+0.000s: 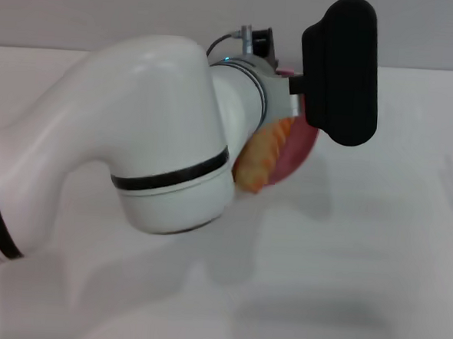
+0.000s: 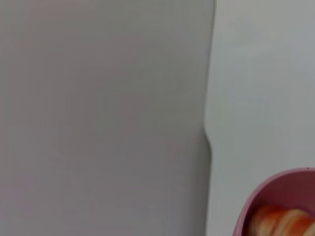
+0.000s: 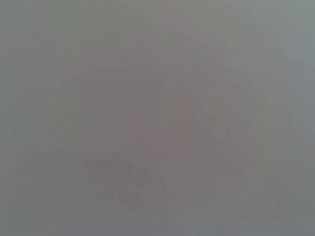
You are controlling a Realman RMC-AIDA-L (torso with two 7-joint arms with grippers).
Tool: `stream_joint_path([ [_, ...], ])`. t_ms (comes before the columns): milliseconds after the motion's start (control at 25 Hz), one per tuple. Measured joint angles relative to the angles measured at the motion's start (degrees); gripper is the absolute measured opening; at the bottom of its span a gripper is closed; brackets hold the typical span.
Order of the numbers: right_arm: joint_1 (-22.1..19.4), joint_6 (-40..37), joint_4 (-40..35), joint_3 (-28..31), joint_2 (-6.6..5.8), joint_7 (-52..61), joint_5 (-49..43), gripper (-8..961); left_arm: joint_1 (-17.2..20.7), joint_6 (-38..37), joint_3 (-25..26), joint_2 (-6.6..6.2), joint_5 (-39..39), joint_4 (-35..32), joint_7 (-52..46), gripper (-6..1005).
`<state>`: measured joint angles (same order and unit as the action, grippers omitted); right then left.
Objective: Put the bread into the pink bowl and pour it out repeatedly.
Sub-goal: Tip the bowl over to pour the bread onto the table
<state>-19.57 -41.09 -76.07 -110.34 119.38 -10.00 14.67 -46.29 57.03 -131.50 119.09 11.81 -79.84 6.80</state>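
Observation:
My left arm fills the left and middle of the head view. Its left gripper (image 1: 308, 117) holds the pink bowl (image 1: 297, 154) off the table, tipped steeply on its side; the fingers are hidden behind the wrist and its black housing. The bread (image 1: 262, 158), orange-brown with pale stripes, lies in the tipped bowl and sticks out over the lower rim. In the left wrist view the pink bowl's rim (image 2: 275, 183) shows in a corner with the bread (image 2: 281, 222) inside it. The right gripper is out of view.
The white table (image 1: 375, 248) stretches to the right and front of the bowl, with the bowl's shadow on it. A grey wall (image 1: 105, 8) runs along the back. The right wrist view shows only a blank grey surface.

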Motion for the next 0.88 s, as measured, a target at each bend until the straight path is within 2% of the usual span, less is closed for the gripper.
stream_joint_path([
  [360,0.17,0.08,0.21,-0.41,-0.03,0.09,0.31,749,0.11,-0.84,-1.64,0.00,6.48,-1.47,-1.60,46],
  [640,0.23,0.30,0.44,-0.95,-0.04,0.14,0.69,749,0.26,-2.19,-1.70,0.00,7.00,-1.04,-2.11,46],
  [880,0.59,0.32,0.43,-1.27,-0.13,0.17,0.72,750,1.18,-2.57,-3.58,0.00,10.44,-1.25,-2.15,46],
])
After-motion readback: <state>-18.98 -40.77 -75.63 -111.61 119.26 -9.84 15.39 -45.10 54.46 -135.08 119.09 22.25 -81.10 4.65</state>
